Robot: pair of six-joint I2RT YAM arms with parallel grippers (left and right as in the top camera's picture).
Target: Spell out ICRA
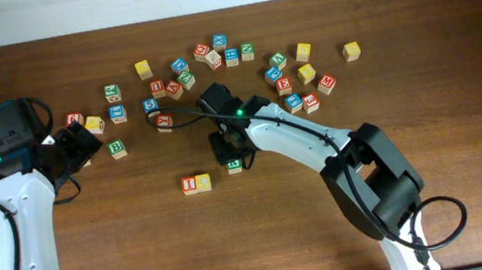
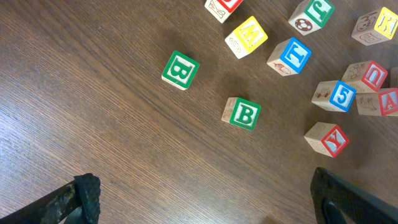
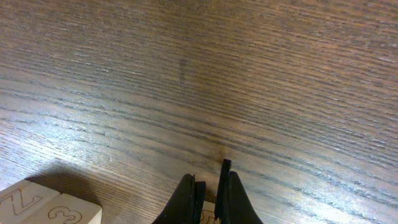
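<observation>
Overhead: the red I (image 1: 190, 185) and yellow C (image 1: 203, 183) sit touching mid-worktop. The green R (image 1: 234, 166) lies near them on the right-edge side with a gap between, and the right gripper (image 1: 227, 154) is over it.

Left wrist: the left gripper (image 2: 208, 208) hangs spread wide and empty. What looks like the red A (image 2: 387, 101) lies at the frame's right.

Right wrist: the fingers are pinched together on nothing, so nudge the R gently and squarely against the C.

Robotics lab bench, two robot arms (image 1: 9, 212) at a wooden table (image 1: 458, 78), toy letter cubes (image 1: 304, 50) scattered
</observation>
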